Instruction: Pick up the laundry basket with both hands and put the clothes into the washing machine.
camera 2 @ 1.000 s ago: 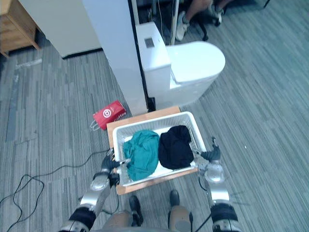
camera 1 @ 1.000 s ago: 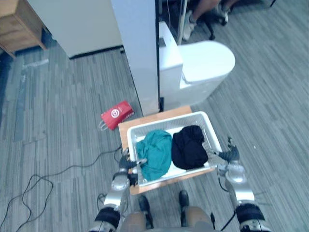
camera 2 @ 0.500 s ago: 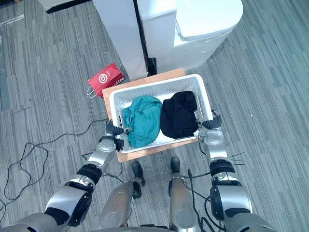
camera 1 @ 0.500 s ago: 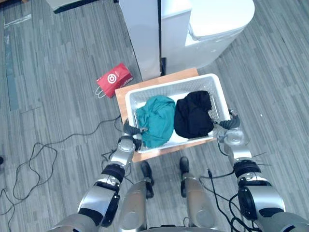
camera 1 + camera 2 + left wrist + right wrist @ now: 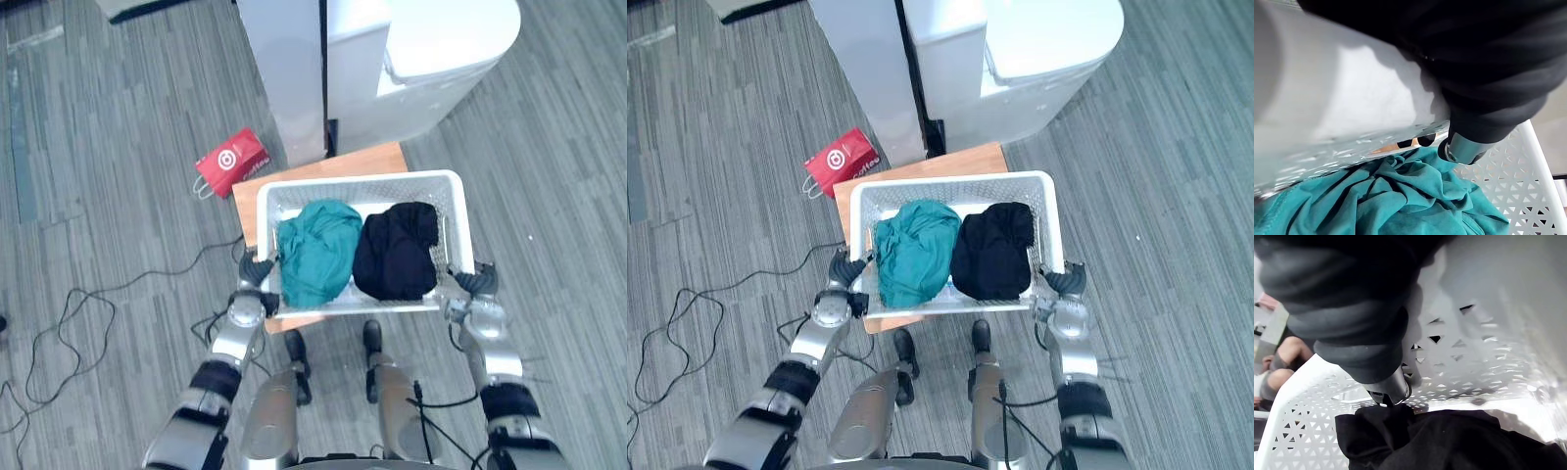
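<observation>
Left hand (image 5: pixel 251 294) and right hand (image 5: pixel 474 294), each clamped on a near rim corner, have pulled the basket (image 5: pixel 353 182) nearer over the stool (image 5: pixel 323 164). Teal cloth (image 5: pixel 315 250) and black cloth (image 5: pixel 394 253) lie inside; held so near, its far end could dip, spilling them

The word "Coffee" can be read beside a white round mark on the red bag (image 5: pixel 232 163).

There is one basket (image 5: pixel 362 187), white, and in it two garments: one teal garment (image 5: pixel 315 250) and one black garment (image 5: pixel 394 250). Two hands are at its ends, one left hand (image 5: pixel 257 275) and one right hand (image 5: pixel 477 284). There is also one wooden tabletop (image 5: pixel 313 168), one red bag (image 5: pixel 231 162), one white toilet (image 5: pixel 431 49) and one white panel (image 5: pixel 284 69).
</observation>
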Controlling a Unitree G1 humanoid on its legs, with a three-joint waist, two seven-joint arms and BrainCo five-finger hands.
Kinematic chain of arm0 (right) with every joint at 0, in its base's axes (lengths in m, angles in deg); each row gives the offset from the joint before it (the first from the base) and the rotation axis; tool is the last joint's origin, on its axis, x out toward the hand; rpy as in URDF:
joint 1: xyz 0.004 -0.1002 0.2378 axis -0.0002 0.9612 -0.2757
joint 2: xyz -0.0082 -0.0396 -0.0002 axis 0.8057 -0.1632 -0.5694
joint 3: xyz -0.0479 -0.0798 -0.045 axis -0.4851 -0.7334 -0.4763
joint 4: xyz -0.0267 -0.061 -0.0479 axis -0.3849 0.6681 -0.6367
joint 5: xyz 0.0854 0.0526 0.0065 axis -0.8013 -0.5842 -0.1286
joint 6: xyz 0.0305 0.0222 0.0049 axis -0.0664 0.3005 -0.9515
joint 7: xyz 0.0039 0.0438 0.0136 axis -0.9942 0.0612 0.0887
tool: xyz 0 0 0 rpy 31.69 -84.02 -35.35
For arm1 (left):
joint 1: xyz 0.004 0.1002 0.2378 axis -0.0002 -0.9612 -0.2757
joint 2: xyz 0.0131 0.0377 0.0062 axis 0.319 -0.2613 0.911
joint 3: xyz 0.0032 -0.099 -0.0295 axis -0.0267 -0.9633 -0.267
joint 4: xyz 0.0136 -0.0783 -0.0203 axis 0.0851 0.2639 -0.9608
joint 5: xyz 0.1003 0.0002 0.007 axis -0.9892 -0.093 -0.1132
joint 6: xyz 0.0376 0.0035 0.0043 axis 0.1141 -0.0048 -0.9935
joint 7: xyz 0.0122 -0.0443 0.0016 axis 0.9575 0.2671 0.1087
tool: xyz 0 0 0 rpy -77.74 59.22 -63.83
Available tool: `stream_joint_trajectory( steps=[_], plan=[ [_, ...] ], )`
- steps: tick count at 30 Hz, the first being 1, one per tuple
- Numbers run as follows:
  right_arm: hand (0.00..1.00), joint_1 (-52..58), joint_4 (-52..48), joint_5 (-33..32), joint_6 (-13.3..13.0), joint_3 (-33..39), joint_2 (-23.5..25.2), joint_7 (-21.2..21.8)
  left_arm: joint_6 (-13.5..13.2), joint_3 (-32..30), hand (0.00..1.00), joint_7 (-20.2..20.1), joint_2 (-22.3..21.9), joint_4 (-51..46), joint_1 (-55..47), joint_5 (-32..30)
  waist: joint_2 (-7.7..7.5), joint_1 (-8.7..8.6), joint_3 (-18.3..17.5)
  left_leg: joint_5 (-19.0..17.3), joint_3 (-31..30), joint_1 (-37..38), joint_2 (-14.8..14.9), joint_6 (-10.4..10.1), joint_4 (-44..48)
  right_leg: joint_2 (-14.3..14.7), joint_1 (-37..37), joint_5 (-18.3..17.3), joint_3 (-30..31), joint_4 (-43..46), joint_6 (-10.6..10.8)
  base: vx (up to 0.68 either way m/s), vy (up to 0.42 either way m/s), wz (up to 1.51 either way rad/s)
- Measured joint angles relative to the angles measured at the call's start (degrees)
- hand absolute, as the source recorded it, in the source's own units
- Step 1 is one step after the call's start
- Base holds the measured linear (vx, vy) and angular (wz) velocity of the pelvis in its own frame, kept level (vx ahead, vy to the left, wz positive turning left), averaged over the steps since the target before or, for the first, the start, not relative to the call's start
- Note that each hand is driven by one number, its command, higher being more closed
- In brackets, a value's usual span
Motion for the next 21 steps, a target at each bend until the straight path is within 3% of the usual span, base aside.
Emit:
stream_joint_trajectory(
  steps=[3,7,8,9,11,13,14,15,16,17,18,19,20,21],
  plan=[
    [1.00,5.03,-4.36,1.73,-0.01,0.05,2.21,1.40,0.04,-0.52,1.00,-1.09,0.06,-4.67,-5.75,-0.02,-0.43,-0.13,-2.15,-0.65,3.80,3.31,0.16,-0.29,-1.25,0.73,1.53,1.15,3.74,-1.80,0.35,0.03,0.027,-0.76],
    [1.00,10.24,-10.37,3.44,-0.04,0.00,4.96,2.02,0.32,-0.78,1.00,-2.24,-0.12,-9.87,-10.64,0.03,-1.70,-0.24,-3.69,-5.07,14.52,6.34,2.21,-0.72,2.71,2.66,1.26,3.74,11.34,-3.38,1.77,-0.01,0.038,-1.27],
    [1.00,10.48,-10.38,3.46,-0.04,0.02,5.37,2.10,0.41,-1.03,1.00,-2.47,-0.16,-10.38,-11.18,0.10,-2.22,-0.45,-4.14,-6.15,17.61,7.11,3.12,-0.64,3.97,2.30,0.93,2.63,9.55,-4.88,0.64,-0.05,0.031,-1.82],
    [1.00,10.35,-10.27,3.51,-0.04,0.00,5.44,2.10,0.46,-1.48,1.00,-2.49,-0.73,-10.40,-11.25,0.50,-2.22,-0.62,-4.30,-7.44,21.56,8.31,4.52,-0.70,5.38,1.09,0.59,0.90,1.70,-4.44,-2.24,-0.04,0.026,-1.70],
    [1.00,9.96,-9.57,3.51,-0.40,-0.19,5.44,2.16,0.47,-2.44,1.00,-2.80,-1.10,-10.39,-11.28,0.52,-2.66,-1.15,-5.04,-8.43,26.53,9.92,6.12,-1.03,6.53,-1.79,-0.81,0.63,-10.95,-2.38,-4.81,0.02,0.024,-1.51],
    [1.00,8.29,-6.65,3.48,-1.00,-0.66,5.39,2.22,0.62,-4.03,1.00,-3.62,-1.32,-10.39,-11.59,0.54,-2.73,-1.88,-5.90,-10.34,33.24,13.12,8.31,-2.13,9.56,-6.35,-0.59,0.75,-30.39,1.87,-8.33,0.12,-0.062,-1.81],
    [1.00,7.96,-5.73,3.44,-1.01,-1.15,5.43,2.35,0.74,-4.74,1.00,-3.64,-1.68,-10.38,-12.01,0.54,-2.79,-1.77,-6.97,-10.73,34.38,13.95,8.97,-2.64,10.08,-7.06,-0.85,1.85,-33.77,3.25,-9.32,0.15,-0.131,-1.63],
    [1.00,7.91,-5.38,3.45,-1.02,-1.37,5.38,2.41,0.83,-5.06,1.00,-3.64,-1.90,-10.38,-12.19,0.53,-2.70,-1.83,-7.51,-11.23,34.57,14.46,9.38,-3.00,10.81,-6.94,-1.08,3.06,-34.59,3.59,-8.37,0.17,-0.203,-1.51],
    [1.00,7.86,-5.15,3.45,-1.02,-1.26,5.19,2.68,0.99,-5.26,1.00,-3.63,-2.61,-10.28,-12.17,0.53,-1.62,-1.89,-7.69,-12.90,34.55,15.22,11.91,-3.48,14.31,-4.61,-1.46,2.65,-31.59,4.08,-5.41,0.18,-0.234,-1.73],
    [1.00,7.82,-4.43,3.45,-0.98,-1.21,4.99,3.27,1.13,-5.28,1.00,-3.63,-3.10,-9.49,-12.21,0.52,-0.65,-1.86,-7.67,-13.14,33.95,15.07,17.36,-2.67,24.33,-1.70,-1.67,1.07,-27.63,5.66,-5.98,0.19,-0.223,-1.53],
    [1.00,7.89,-4.22,3.46,-0.97,-1.21,4.93,3.34,1.19,-5.28,1.00,-3.64,-3.17,-9.23,-12.26,0.52,-0.32,-1.90,-7.83,-13.11,33.86,14.80,18.68,-1.52,26.77,-0.99,-1.60,0.72,-27.13,5.84,-6.13,0.21,-0.211,-1.28],
    [1.00,8.19,-3.90,3.45,-0.86,-1.27,4.74,3.40,1.66,-5.31,1.00,-3.69,-3.03,-8.67,-12.11,0.51,0.22,-2.41,-7.92,-11.93,30.35,11.94,23.96,7.37,36.42,2.07,-0.74,-0.64,-25.18,6.17,-7.32,0.19,-0.226,-0.72],
    [1.00,8.02,-3.79,3.45,-0.71,-1.91,5.36,3.38,1.79,-5.72,1.00,-3.85,-2.19,-8.48,-11.83,0.53,-0.43,-2.87,-7.90,-10.88,20.90,7.82,25.63,11.78,42.67,4.85,0.13,-0.91,-23.35,5.72,-8.40,0.18,-0.230,-1.01],
    [1.00,7.43,-3.80,3.47,-0.66,-2.01,5.08,3.38,1.82,-6.08,1.00,-3.83,-2.18,-8.41,-12.11,0.57,-0.45,-1.76,-7.91,-11.95,15.30,6.34,24.00,10.22,45.66,6.43,0.45,-1.03,-21.14,5.31,-9.41,0.17,-0.176,-1.69]
  ],
)
